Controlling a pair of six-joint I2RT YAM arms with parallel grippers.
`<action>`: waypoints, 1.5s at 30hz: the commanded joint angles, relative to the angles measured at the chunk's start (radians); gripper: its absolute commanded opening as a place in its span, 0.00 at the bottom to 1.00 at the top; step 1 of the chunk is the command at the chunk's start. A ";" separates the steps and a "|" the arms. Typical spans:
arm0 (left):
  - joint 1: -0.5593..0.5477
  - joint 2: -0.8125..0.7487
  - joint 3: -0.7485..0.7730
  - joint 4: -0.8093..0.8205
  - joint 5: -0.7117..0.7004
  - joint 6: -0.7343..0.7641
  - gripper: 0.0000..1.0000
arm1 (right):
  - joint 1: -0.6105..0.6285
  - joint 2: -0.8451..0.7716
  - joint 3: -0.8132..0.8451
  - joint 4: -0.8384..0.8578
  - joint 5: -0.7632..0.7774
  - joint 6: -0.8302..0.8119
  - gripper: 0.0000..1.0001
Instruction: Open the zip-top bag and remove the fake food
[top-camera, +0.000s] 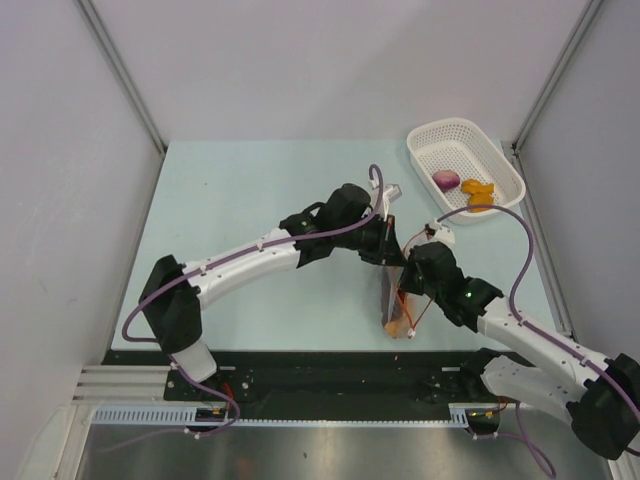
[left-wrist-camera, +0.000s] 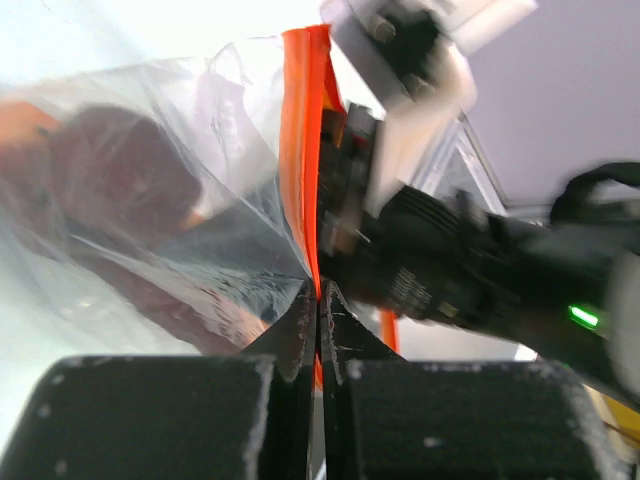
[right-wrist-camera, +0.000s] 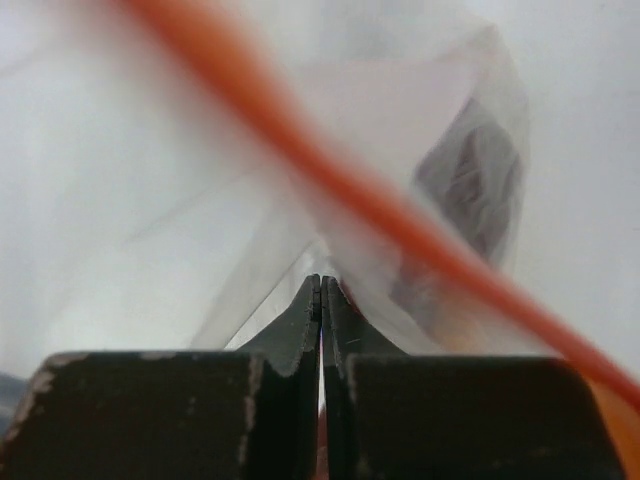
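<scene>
The zip-top bag (top-camera: 397, 298) hangs above the table between both grippers, its red-orange zip strip (left-wrist-camera: 303, 120) running upward. My left gripper (top-camera: 388, 240) is shut on that strip, jaws (left-wrist-camera: 318, 298) pinching it edge-on. Right beside it, my right gripper (top-camera: 413, 263) is shut on the bag's clear film (right-wrist-camera: 321, 284), with the strip (right-wrist-camera: 380, 205) crossing diagonally in front, close to the camera. Fake food still sits inside the bag: a dark maroon lump (left-wrist-camera: 120, 180) and orange bits at the bottom (top-camera: 399, 322). A purple-pink bulb (top-camera: 446, 180) and an orange chunk (top-camera: 478, 192) lie in the basket.
The white perforated basket (top-camera: 430, 137) stands at the table's back right. Grey walls and metal frame posts enclose the pale green table (top-camera: 250, 190) on three sides. The right arm's black body (left-wrist-camera: 470, 270) fills the left wrist view's right half.
</scene>
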 joint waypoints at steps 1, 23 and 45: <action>-0.020 -0.074 -0.001 0.050 0.046 -0.027 0.00 | -0.051 0.049 -0.041 0.066 0.110 0.034 0.01; -0.027 -0.002 0.066 -0.057 0.099 0.019 0.00 | -0.171 0.080 -0.041 0.091 -0.019 -0.023 0.87; -0.034 0.026 0.119 -0.143 0.083 0.082 0.00 | -0.197 0.204 -0.191 0.701 -0.501 -0.049 1.00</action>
